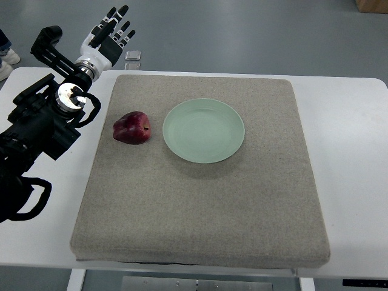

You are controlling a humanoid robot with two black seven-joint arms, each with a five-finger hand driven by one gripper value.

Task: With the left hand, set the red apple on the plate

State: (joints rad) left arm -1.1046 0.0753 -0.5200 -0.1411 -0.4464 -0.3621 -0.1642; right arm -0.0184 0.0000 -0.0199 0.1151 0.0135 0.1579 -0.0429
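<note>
Apple [132,128] lay well below my left hand [108,37], whose fingers [119,13] were spread and empty; plate [204,130] sat beside it.

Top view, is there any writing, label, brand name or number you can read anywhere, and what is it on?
No readable text anywhere in the top view.
Dark red apple: no sticker showing.
Pale green round plate: plain.
Grey felt mat: unmarked.
White and black left hand, fingers spread, holding nothing: no legible marking.
Small clear square object beyond the mat: too small to read.
</note>
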